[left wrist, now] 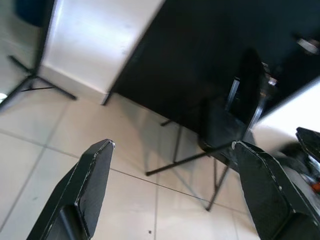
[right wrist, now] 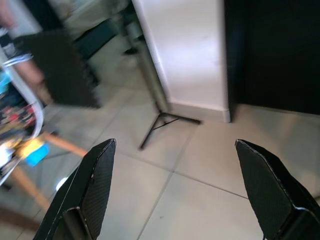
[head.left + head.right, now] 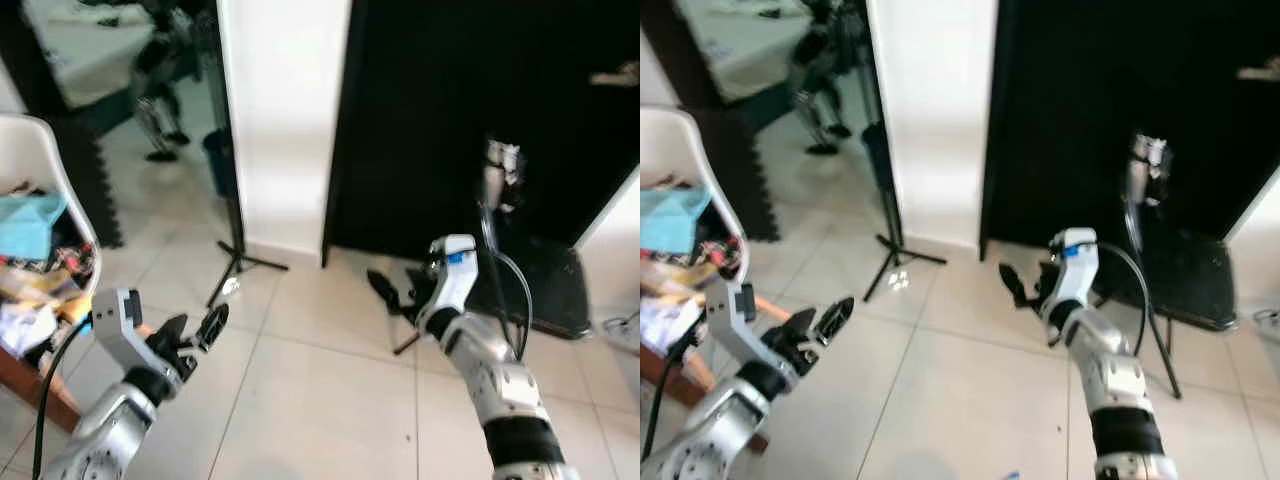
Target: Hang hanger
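Observation:
My left gripper [image 3: 195, 332] is raised low on the left over the tiled floor, open, with nothing between its fingers. My right gripper [image 3: 398, 290] is held out at centre right, in front of a black door, also open and empty. Through the left wrist view the two black fingers [image 1: 85, 190] frame a black folding chair [image 1: 227, 127]. In the right wrist view the fingers [image 2: 92, 185] frame floor tiles and a black tripod foot [image 2: 162, 120].
A white chair [image 3: 45, 150] piled with clothes and clutter stands at the left. A black tripod stand [image 3: 237, 255] rises by the white wall pillar [image 3: 285, 120]. The black chair [image 3: 545, 285] sits right of my right arm. Pale floor tiles [image 3: 320, 400] lie ahead.

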Robot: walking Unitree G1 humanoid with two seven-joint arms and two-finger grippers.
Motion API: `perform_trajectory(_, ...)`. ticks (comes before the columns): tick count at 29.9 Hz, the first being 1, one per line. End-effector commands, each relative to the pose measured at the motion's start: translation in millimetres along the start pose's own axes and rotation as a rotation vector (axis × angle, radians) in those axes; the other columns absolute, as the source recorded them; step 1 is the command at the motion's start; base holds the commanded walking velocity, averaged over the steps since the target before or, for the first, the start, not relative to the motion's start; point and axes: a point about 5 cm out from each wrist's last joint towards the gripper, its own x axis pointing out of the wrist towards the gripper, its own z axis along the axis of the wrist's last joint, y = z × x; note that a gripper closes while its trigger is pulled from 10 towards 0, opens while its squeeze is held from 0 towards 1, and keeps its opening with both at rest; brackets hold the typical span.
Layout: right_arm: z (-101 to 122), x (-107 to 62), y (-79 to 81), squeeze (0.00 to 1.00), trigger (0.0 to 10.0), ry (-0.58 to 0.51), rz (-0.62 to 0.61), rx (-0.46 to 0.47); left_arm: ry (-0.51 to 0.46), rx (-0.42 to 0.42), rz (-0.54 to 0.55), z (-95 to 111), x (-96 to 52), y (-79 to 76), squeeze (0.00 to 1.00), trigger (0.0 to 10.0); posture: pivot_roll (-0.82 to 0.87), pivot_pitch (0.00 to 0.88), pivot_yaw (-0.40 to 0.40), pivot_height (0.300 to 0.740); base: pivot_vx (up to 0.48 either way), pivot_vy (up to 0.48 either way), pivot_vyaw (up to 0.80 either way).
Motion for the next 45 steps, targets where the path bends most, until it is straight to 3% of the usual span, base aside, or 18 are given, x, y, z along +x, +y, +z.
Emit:
perform_trajectory(1,-6.6,-1.0,0.3,0.0,10.0,0.018,-0.014,0.006,0.022,0.0,0.003,-1.9,-2.0,1.0,0.0,10.0,-0.02,0.113,-0.02,0.74,0.0,0.0,-0.8)
perform_trajectory(45,-7.8,0.6,1.6,0.0,10.0,0.041,-0.012,-0.029,0.009,-0.015,-0.001,-1.9,-2.2,-0.3,0.0,10.0,-0.03,0.113,-0.032,0.74,0.0,0.0,-0.8)
